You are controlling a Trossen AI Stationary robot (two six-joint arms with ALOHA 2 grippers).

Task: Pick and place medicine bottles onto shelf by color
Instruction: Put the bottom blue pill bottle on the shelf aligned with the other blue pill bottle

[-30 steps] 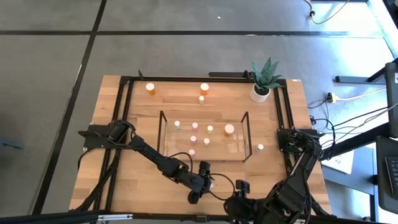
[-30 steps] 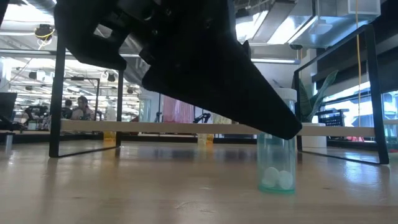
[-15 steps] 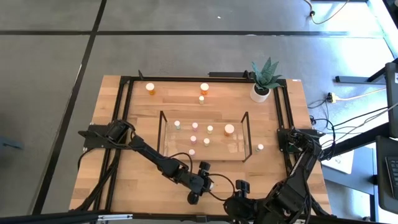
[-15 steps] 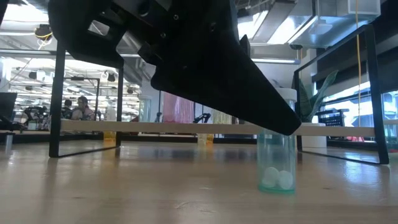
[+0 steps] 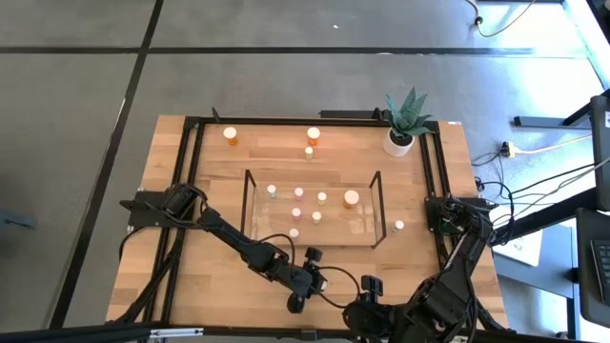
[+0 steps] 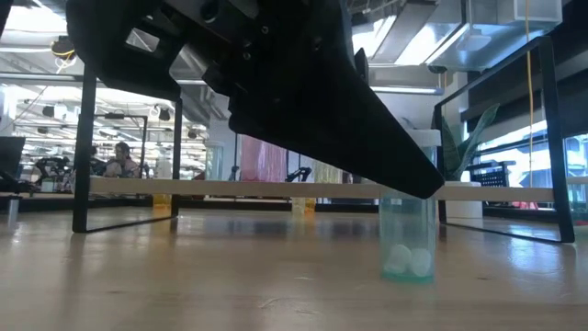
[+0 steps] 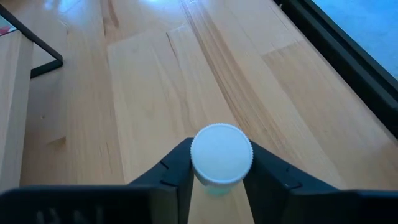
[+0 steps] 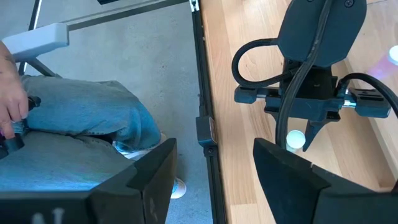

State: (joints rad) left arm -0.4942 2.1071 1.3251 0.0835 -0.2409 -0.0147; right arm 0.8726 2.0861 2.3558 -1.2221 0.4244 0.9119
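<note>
The left end effector (image 7: 221, 171) sits low at the near edge of the light wooden surface (image 5: 172, 267), its two dark fingers (image 7: 171, 171) pressed against the body of a small greenish clear bottle (image 7: 221, 155) that stands upright between them. The right end effector (image 8: 211, 177) waits high over the near edge, a little right of centre, its fingers partly spread with nothing between them.

The clear acrylic shelf with thin black frame ends (image 5: 250, 205) lies across the middle of the surface, well apart from the held bottle. Seven white-capped bottles (image 5: 297, 212) show within its outline, one a larger orange one (image 5: 352, 198). Three more stand behind it: two larger orange (image 5: 231, 134) and one small. One small bottle (image 5: 398, 226) stands just right of the shelf.
</note>
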